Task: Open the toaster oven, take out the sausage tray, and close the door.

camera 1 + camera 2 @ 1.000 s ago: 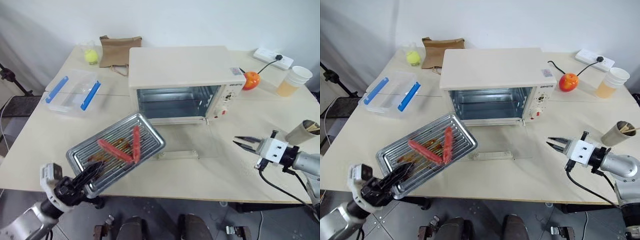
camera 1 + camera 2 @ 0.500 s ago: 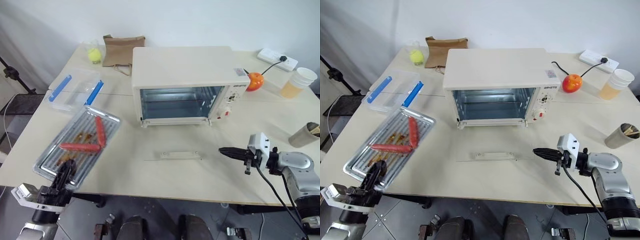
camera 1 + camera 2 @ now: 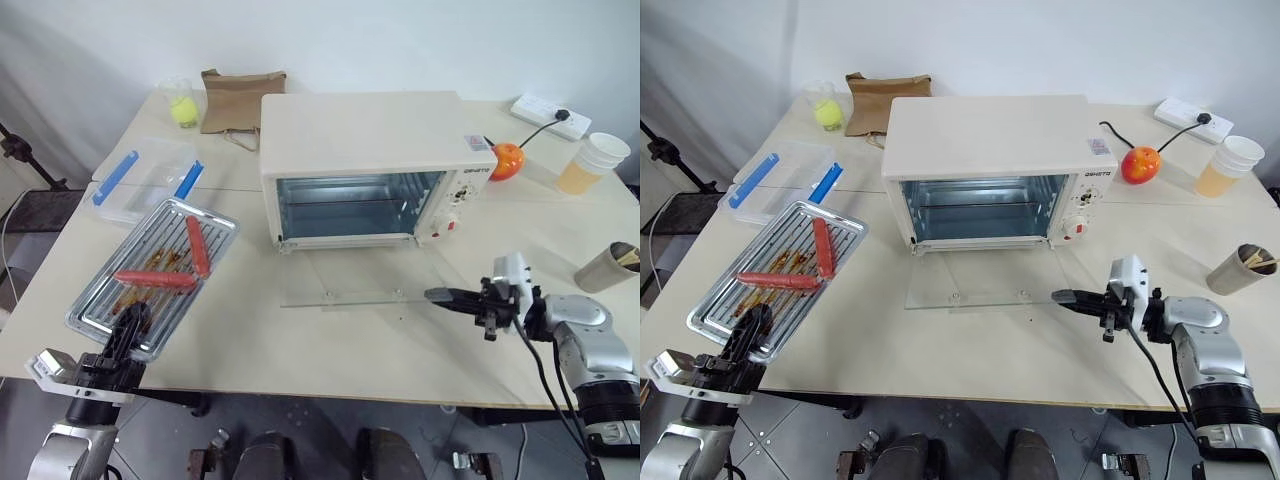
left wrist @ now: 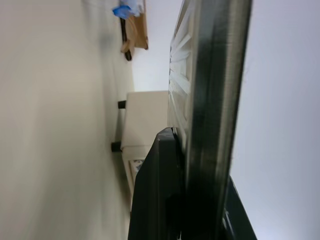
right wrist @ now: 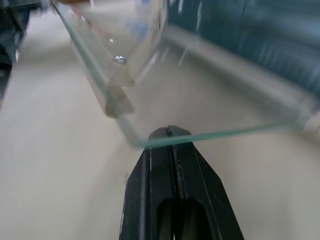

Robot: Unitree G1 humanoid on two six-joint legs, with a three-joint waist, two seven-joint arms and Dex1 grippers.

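The cream-white toaster oven (image 3: 365,140) stands mid-table with its cavity open. Its glass door (image 3: 350,272) hangs forward, its front edge with the bar handle (image 5: 112,97) lifted a little off the table. My right gripper (image 3: 432,294) is shut, and its tips touch the door's right front corner from below (image 5: 167,132). The sausage tray (image 3: 150,275), silver with red sausages, is held a little above the table's left front part. My left gripper (image 3: 130,325) is shut on the tray's near rim (image 4: 215,75).
A clear plastic box with blue clips (image 3: 150,180) sits just behind the tray. A brown bag (image 3: 240,98) and a cup with a yellow ball (image 3: 182,105) are at the back left. An orange fruit (image 3: 505,160), a power strip (image 3: 545,113) and cups (image 3: 592,160) stand on the right.
The tray has gone from in front of the oven to the table's left side, still held. My right gripper has slid left to the door's corner, and the door's front edge has risen.
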